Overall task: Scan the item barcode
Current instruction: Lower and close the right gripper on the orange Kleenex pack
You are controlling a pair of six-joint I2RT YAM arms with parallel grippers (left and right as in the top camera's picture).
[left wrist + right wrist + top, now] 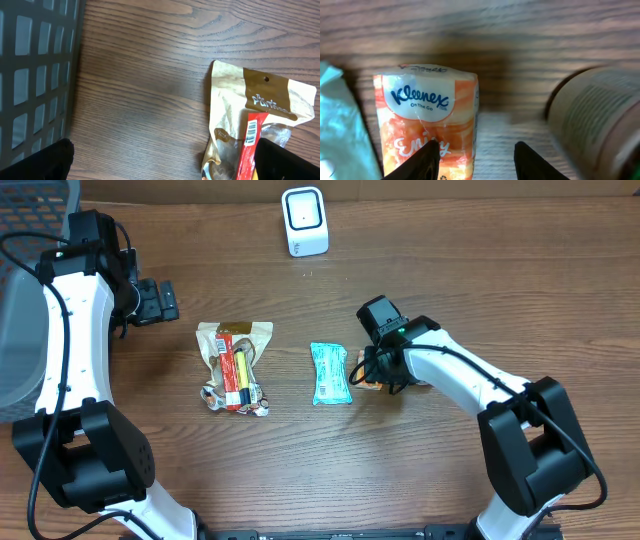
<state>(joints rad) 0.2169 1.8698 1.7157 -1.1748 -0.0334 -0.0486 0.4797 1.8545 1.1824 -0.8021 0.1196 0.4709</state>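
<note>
So, R tool (477, 152) at Kleenex pack (422, 112).

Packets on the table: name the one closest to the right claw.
The orange Kleenex pack, right at the right claw; the teal packet lies beside it, the tan pouch farther off.

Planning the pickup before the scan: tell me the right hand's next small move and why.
Probably shift the right hand a little toward the teal packet before lowering: one finger sits over the tissue pack instead of beside it, so the open hand isn't straddling the pack yet.
</note>
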